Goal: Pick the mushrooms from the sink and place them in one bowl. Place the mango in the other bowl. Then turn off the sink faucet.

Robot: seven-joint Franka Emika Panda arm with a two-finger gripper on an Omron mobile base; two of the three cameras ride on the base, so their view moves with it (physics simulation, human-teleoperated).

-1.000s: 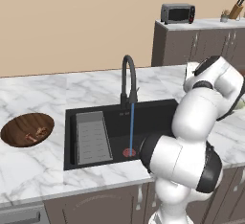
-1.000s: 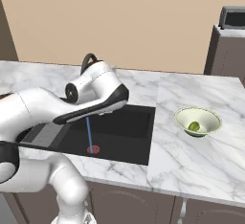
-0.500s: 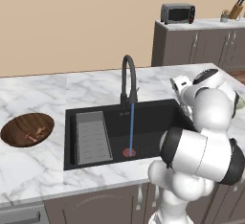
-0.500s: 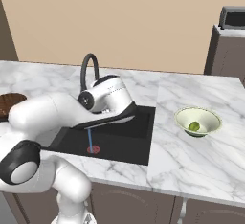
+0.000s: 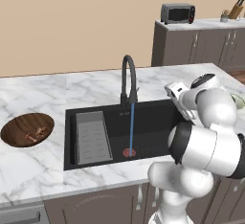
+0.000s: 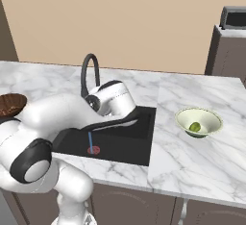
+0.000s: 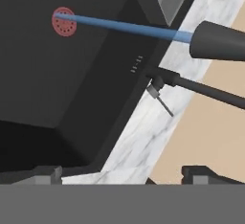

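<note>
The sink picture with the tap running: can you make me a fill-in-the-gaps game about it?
1. The tall black gooseneck faucet pours a blue stream onto the small round ____ drain.
2. The small yellow-green mango lies in the pale cream-green ____.
3. The wide dark brown wooden bowl holds the tiny brown ____.

Missing words: red; bowl; mushrooms

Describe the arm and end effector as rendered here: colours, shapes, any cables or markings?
Glossy white arm built of bulbous rounded segments, with dark charcoal bands at the joints, plainest in the two base views. In the hand view, the end effector has two small, blocky, dark grey fingertips. No cables, logos or markings are visible on any segment.
</note>
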